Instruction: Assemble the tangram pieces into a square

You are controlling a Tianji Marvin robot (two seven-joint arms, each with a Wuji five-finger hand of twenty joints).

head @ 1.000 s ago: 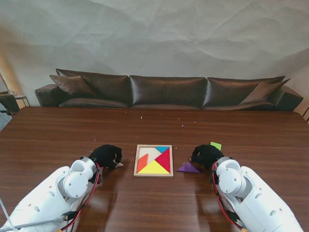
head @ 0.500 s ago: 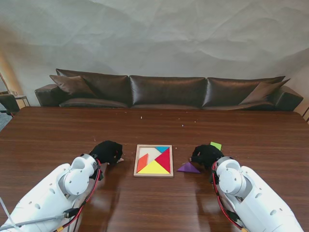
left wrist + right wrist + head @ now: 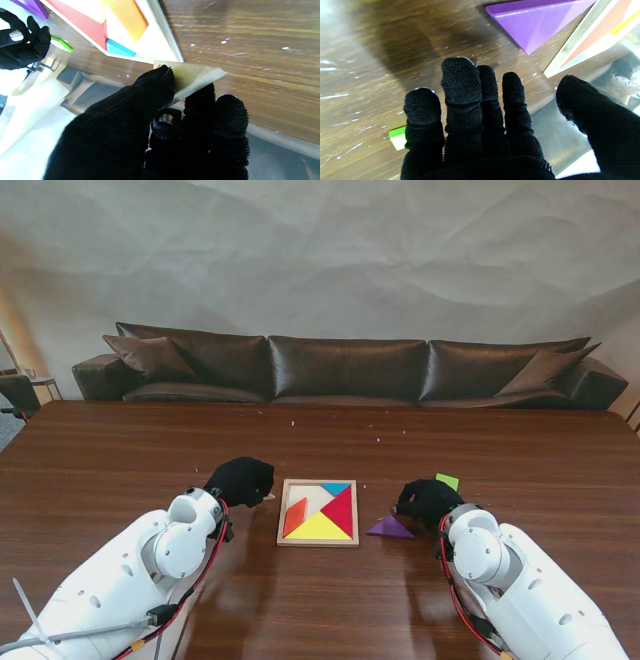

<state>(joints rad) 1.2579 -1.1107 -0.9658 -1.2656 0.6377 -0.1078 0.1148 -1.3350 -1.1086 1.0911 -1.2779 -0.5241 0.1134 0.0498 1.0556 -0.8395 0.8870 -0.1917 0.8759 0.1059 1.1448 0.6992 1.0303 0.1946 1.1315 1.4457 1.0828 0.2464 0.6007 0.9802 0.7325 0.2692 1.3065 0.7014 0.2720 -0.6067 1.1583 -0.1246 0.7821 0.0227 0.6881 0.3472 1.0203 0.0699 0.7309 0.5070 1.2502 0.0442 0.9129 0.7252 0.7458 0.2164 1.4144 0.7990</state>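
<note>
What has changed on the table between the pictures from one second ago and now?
The left hand moved farther from me and to the right, toward the tray, and it is shut on a pale flat piece. The right hand stayed in place with fingers apart, holding nothing. The purple triangle, the green piece and the tray did not move.

glossy white rounded arm shells; red and black cables run along each forearm; left hand [image 3: 240, 480] and right hand [image 3: 427, 502] wear black knit gloves with nubbed fingertips [image 3: 461, 80]
</note>
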